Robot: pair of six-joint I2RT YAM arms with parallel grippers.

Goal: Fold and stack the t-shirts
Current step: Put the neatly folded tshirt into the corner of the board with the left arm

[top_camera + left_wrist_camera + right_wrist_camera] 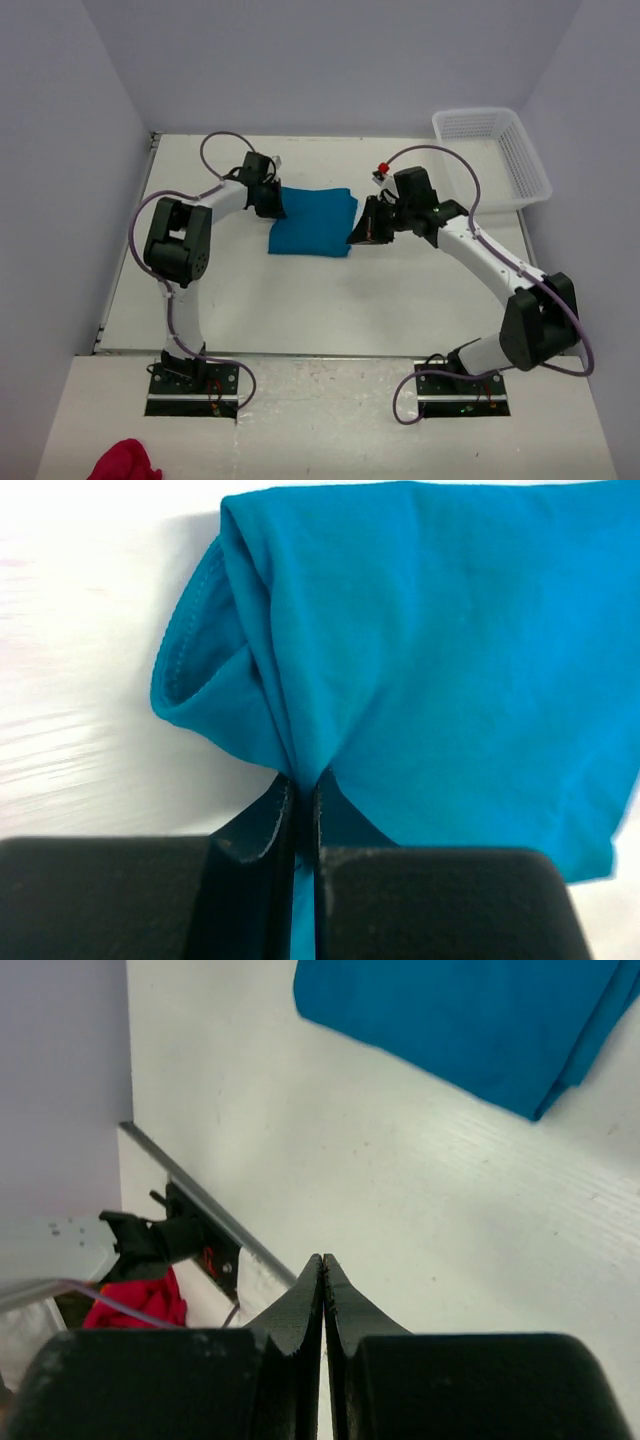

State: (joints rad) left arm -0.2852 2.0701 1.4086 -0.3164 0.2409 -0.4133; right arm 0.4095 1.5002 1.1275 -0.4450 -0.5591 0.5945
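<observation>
White table [300,300]: left fingers [250,860] pinching t-shirt [450,660], right fingers [295,1320] closed.

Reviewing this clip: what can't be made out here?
Left wrist view: t-shirt runs off the top and right edges; how much the left gripper pinches is hidden between its fingers.
Top view: red cloth cut off by the bottom edge.
Top view: t-shirt's fold layers, too small to count.

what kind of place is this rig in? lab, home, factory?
Probably a lab test cell: a white table boxed in by plain pale-lilac panels, two white-and-black robot arms bolted at its edge, and a folded teal-blue fabric t-shirt.
</observation>
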